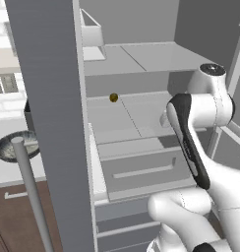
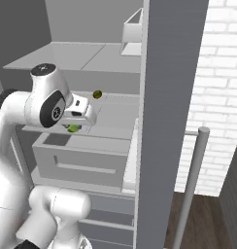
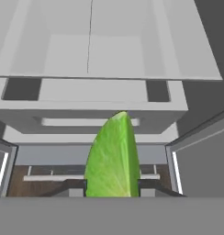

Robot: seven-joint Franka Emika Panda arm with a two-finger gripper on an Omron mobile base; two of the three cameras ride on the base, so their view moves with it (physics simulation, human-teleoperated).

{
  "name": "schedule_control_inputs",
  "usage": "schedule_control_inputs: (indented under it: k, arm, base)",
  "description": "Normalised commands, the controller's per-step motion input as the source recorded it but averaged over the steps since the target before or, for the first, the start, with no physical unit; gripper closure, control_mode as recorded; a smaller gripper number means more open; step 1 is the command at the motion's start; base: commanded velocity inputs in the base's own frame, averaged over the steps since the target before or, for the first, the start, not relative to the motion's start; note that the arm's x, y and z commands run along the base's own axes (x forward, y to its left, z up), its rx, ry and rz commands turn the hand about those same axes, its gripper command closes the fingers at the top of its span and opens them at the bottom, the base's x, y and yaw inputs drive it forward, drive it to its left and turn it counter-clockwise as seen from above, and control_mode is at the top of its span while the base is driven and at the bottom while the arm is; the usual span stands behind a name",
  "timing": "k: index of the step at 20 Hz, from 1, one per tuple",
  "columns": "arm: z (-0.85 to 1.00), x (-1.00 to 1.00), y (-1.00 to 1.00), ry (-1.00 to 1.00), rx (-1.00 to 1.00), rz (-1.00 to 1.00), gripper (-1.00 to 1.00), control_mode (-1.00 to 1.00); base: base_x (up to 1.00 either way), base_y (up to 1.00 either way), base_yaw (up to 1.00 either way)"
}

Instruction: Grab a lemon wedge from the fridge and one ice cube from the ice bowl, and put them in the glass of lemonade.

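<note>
The fridge (image 1: 141, 59) stands open, with pale grey shelves inside. My gripper (image 2: 74, 127) hangs just above the front of the middle shelf, over the drawer (image 2: 81, 160). It is shut on the lemon wedge (image 3: 111, 160), a yellow-green slice standing upright between the two dark fingertips (image 3: 72, 186). From the right base camera the lemon wedge (image 2: 73, 128) peeks out green under the white hand. The ice bowl (image 1: 16, 145), dark-rimmed and speckled, sits on the counter left of the fridge door. The glass of lemonade is out of view.
The open grey door (image 1: 48, 98) with its long bar handle (image 1: 31, 187) stands close on the left. A small olive-brown ball (image 1: 113, 97) lies on the middle shelf. A white bin (image 1: 92, 37) sits on the inside of the open door. A white brick wall (image 2: 222, 73) is to the right.
</note>
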Motion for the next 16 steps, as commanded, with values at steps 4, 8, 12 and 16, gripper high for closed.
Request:
schedule_control_inputs:
  k: [4,8,12,16]
  arm:
    - [0.34,-1.00,0.00,-0.03,0.00,0.00,1.00,-1.00]
    - [0.04,-1.00,0.00,-0.07,0.03,0.00,1.00,-1.00]
    - [0.16,-0.84,0.00,-0.02,0.01,0.00,1.00,-1.00]
    - [0.29,-0.44,0.03,-0.06,0.00,0.00,1.00,-1.00]
  base:
    - [0.00,0.00,0.00]
    - [0.00,0.00,0.00]
    - [0.00,0.00,0.00]
    - [0.00,0.00,0.00]
